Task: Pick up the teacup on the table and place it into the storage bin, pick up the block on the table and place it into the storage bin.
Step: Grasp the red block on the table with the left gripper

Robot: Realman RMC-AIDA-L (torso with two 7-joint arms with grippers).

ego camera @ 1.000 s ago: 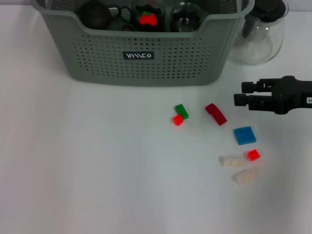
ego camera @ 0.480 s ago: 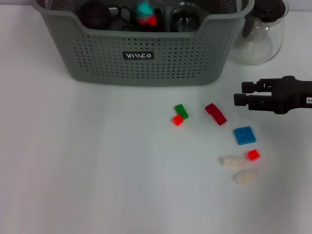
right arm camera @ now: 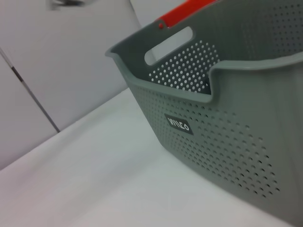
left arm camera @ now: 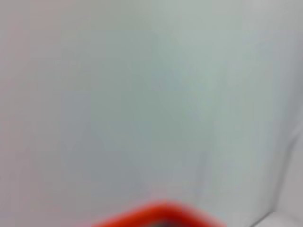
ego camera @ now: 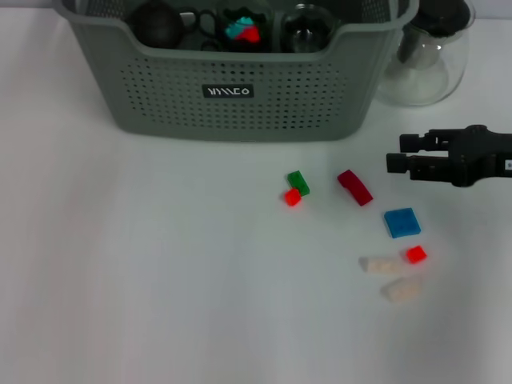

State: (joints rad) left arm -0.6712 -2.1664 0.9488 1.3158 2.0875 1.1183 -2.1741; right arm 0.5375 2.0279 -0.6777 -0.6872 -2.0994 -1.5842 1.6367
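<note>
**Right hand poised beside the storage bin, blocks scattered in front**

The storage bin [ego camera: 240, 88] stands at the far side of the white surface [ego camera: 120, 280], with dark teaware and a red-and-teal item inside. The right hand [ego camera: 392, 154] hovers in front of the bin's right corner, its fingers slightly parted and holding nothing. Nearest that hand lies the dark red block [ego camera: 354, 187]. The green block [ego camera: 298, 182] sits closer to the bin's front centre. The left hand is out of view.

The white table [ego camera: 160, 280] holds a big grey-green storage bin [ego camera: 240, 96] at the back, with a glass pitcher [ego camera: 424, 60] beside it. Small blocks lie in front (green [ego camera: 298, 182], dark red [ego camera: 354, 187], blue [ego camera: 402, 222], some pale ones).
</note>
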